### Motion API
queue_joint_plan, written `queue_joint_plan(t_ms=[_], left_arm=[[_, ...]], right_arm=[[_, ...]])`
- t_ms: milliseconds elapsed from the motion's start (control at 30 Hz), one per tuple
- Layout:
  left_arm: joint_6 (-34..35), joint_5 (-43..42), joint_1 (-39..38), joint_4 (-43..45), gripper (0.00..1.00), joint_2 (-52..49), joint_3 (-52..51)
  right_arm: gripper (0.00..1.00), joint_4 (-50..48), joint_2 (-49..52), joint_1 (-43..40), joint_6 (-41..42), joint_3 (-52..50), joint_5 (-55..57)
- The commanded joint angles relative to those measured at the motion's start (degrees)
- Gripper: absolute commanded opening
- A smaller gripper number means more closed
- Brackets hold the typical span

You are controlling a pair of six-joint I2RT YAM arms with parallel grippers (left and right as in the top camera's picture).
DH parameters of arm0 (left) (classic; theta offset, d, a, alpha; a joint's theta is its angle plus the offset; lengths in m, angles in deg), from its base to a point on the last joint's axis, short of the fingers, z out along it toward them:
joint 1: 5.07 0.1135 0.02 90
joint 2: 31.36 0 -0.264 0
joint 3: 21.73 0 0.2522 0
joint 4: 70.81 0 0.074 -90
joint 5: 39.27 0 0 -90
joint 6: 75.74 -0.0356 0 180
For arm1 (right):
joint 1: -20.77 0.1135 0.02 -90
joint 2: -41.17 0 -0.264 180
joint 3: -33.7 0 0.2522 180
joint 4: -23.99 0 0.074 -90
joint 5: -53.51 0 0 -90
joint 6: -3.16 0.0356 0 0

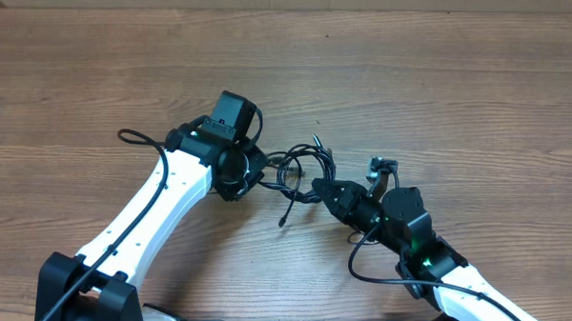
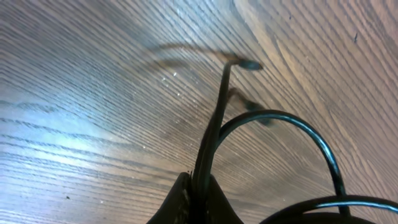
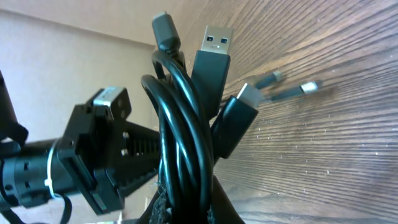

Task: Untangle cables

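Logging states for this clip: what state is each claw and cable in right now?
left claw: shut on single strand.
right claw: shut on cable bundle.
cable bundle: looped together, not yet untangled, plug ends sticking out.
single strand: straight, plug end free.

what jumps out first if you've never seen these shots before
The knot of black cables at the middle of the wooden table stands out first, pinched from both sides by the left gripper and right gripper. In the right wrist view, a silver-tipped USB plug sticks up from the clamped bundle, close to the lens.
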Motion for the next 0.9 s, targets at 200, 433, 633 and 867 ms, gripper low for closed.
queue_joint_plan(t_ms=[200, 433, 633, 867], left_arm=[[-4.4, 30.9, 1.9, -3.0, 0.04, 0.7, 0.2], [10.4, 41.6, 2.1, -10.2, 0.04, 0.6, 0.2], [10.5, 45.8, 4.3, -12.8, 0.04, 0.7, 0.2], [-9.6, 17.1, 4.0, -2.3, 0.04, 0.6, 0.2]], right_arm=[[0.04, 1.5, -2.2, -1.4, -3.0, 1.1, 3.6], [0.04, 5.6, -2.3, -1.4, -3.0, 1.1, 2.9], [0.04, 5.8, -2.7, -1.9, -3.0, 1.1, 2.7], [0.04, 8.9, -2.7, -1.8, -3.0, 1.1, 2.5]])
